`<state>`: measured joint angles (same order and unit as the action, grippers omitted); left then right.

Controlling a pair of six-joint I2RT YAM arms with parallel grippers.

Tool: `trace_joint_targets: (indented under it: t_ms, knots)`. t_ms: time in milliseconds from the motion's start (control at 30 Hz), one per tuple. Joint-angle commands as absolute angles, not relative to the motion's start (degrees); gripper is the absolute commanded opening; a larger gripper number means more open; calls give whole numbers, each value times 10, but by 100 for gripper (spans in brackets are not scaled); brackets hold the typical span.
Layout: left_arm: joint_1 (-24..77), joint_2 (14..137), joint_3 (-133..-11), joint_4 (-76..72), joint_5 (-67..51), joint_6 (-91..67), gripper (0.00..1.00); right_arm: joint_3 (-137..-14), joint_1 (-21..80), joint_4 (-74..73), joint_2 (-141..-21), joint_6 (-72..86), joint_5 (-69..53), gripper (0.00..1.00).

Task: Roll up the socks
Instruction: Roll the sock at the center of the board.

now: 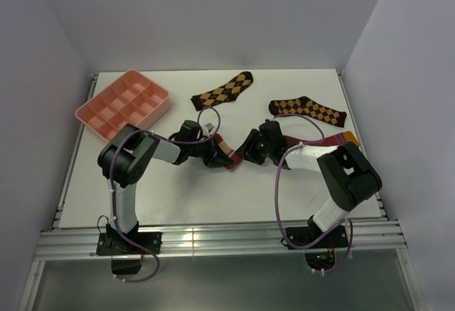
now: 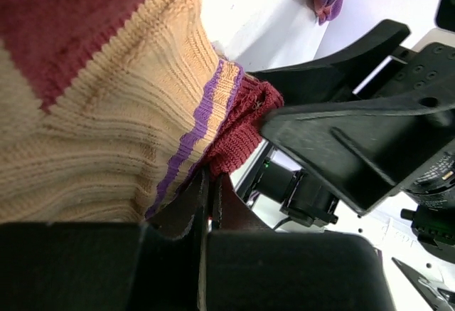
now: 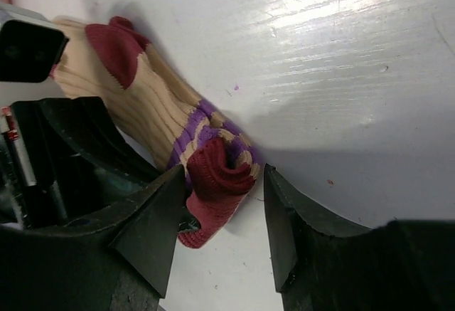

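Observation:
The tan sock (image 1: 225, 150) with maroon heel and striped cuff lies mid-table between both grippers. In the left wrist view it (image 2: 106, 112) fills the upper left. My left gripper (image 2: 210, 191) is shut on its maroon cuff edge; it also shows in the top view (image 1: 215, 157). In the right wrist view the cuff end (image 3: 217, 172) is curled into a small roll. My right gripper (image 3: 224, 208) is open, with its jaws either side of that roll, the left one close to it. The crimson sock (image 1: 328, 141) with orange cuff lies to the right, partly under the right arm.
A pink compartment tray (image 1: 122, 104) stands at the back left. Two dark argyle socks (image 1: 224, 92) (image 1: 307, 110) lie at the back of the white table (image 1: 213, 197). The two grippers (image 1: 247, 147) are very close to each other.

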<state>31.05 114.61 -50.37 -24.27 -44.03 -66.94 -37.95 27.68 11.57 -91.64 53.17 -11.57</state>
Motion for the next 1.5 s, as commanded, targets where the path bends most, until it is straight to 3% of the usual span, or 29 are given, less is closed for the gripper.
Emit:
trace_joint_targets:
  t_ms: [0, 400, 667, 800, 967, 1167, 1367, 1467]
  knots:
    - [306, 1158, -488, -248, -433, -675, 1, -411, 289, 73, -928, 537, -86, 55]
    - [303, 1165, -476, -277, -439, -693, 1, -464, 299, -34, -961, 548, -47, 49]
    - [301, 1161, -468, -280, -426, -692, 1, -525, 305, -128, -981, 541, -41, 27]
    - [301, 1160, -468, -277, -418, -687, 1, -541, 307, -165, -987, 546, -47, 27]
    - [301, 1155, -464, -276, -410, -685, 1, -555, 309, -200, -991, 562, -53, 36]
    - [301, 1148, -461, -271, -401, -679, 0, -569, 313, -226, -996, 581, -54, 39]
    - [301, 1149, -461, -273, -400, -678, 1, -580, 319, -237, -1006, 594, -54, 39]
    - [301, 1145, -461, -271, -398, -671, 1, -589, 322, -250, -1014, 594, -44, 31]
